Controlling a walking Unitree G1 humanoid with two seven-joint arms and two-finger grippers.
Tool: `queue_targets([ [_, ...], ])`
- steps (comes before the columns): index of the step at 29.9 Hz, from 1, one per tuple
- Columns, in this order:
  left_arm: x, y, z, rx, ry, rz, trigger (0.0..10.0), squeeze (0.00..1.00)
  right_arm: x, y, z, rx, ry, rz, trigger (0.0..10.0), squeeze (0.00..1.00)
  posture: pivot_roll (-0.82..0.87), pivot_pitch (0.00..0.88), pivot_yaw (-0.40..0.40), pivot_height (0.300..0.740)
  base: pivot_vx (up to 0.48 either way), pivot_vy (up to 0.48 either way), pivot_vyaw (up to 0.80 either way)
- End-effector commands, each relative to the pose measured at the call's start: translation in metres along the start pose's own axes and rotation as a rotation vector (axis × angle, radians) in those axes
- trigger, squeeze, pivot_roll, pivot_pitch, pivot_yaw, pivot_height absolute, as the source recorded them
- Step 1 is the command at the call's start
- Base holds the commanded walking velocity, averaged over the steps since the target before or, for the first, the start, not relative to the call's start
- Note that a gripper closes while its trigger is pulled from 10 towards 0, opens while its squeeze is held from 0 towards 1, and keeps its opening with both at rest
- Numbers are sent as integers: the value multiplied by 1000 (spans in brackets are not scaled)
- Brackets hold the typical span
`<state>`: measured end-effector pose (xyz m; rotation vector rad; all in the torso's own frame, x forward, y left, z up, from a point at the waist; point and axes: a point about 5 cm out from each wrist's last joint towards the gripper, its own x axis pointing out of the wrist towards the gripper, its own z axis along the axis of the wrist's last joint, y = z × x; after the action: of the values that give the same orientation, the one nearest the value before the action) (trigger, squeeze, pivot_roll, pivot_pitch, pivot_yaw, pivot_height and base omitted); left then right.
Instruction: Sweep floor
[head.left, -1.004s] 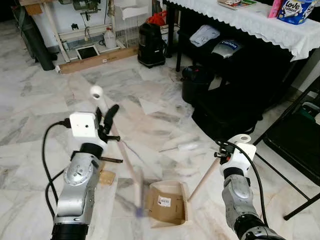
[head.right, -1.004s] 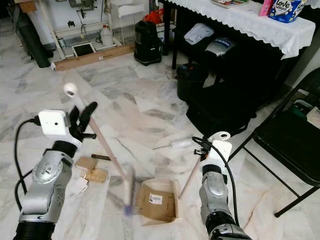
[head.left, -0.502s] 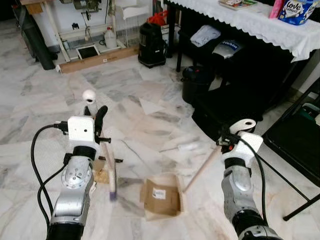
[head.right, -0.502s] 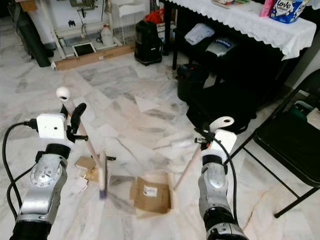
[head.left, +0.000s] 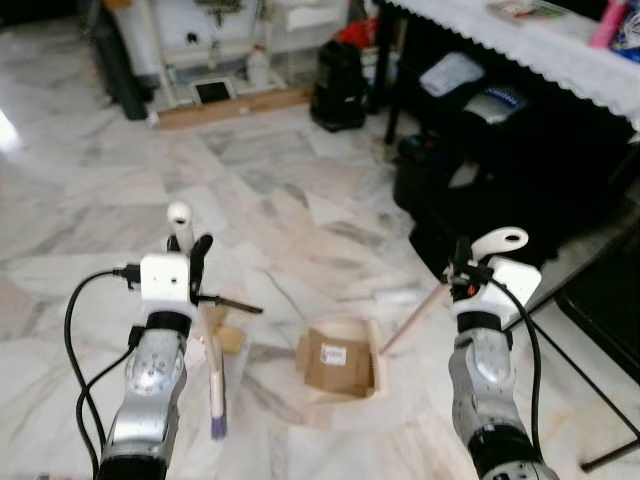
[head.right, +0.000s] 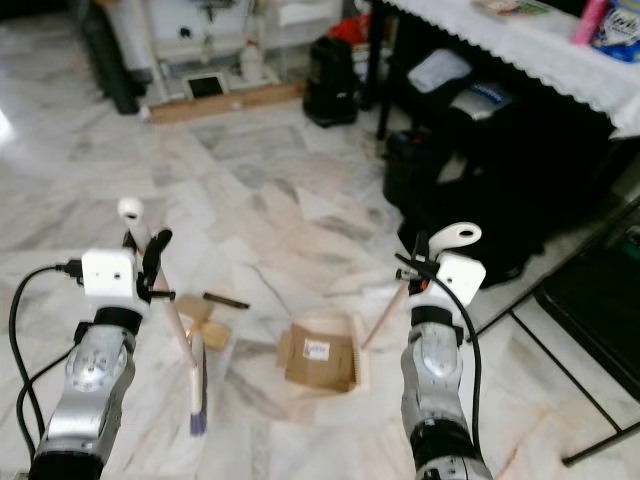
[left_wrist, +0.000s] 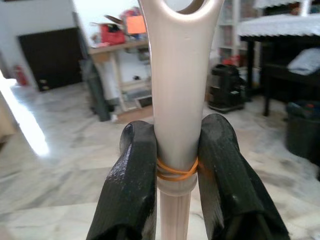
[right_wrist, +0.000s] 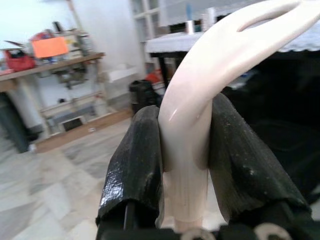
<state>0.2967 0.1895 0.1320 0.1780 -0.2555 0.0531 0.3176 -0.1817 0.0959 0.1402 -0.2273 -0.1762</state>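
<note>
My left gripper (head.left: 190, 248) is shut on the pale broom handle (left_wrist: 179, 90) just below its looped top, over an orange rubber band. The broom stands nearly upright, its brush head (head.left: 215, 398) on the marble floor left of the dustpan (head.left: 377, 350). A flat piece of cardboard (head.left: 335, 362) lies in the pan. My right gripper (right_wrist: 185, 120) is shut on the top of the dustpan's long cream handle (head.left: 418, 315), which slants down to the pan. Small cardboard scraps (head.left: 232, 340) and a black stick (head.left: 232, 304) lie by the broom.
A white scrap (head.left: 396, 297) lies beyond the pan. To the right stand a black bin (head.left: 420, 172), dark bags under a white-clothed table (head.left: 520, 40) and a folding chair (head.left: 612, 300). A black vacuum (head.left: 338, 72) and a wooden plank (head.left: 232, 104) are at the back.
The broom's brush head has swung left, away from the dustpan's mouth, and the handle now stands more upright. The dustpan shifted slightly. The whole view has also shifted.
</note>
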Motion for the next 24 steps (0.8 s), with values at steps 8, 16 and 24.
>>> queue_targets([
  [8, 14, 5, 11, 15, -76, 12, 10000, 0, 18, 7, 27, 24, -98, 7, 10000, 0, 79, 0, -27, 740, 0, 0, 788],
  [16, 12, 11, 8, 21, -72, 61, 10000, 0, 21, 8, 31, 19, -98, 28, 10000, 0, 80, 0, -64, 740, 0, 0, 784],
  [24, 8, 13, 4, 25, -63, 71, 10000, 0, 21, 4, 36, 12, -111, 21, 10000, 0, 81, 0, -68, 740, 0, 0, 787],
])
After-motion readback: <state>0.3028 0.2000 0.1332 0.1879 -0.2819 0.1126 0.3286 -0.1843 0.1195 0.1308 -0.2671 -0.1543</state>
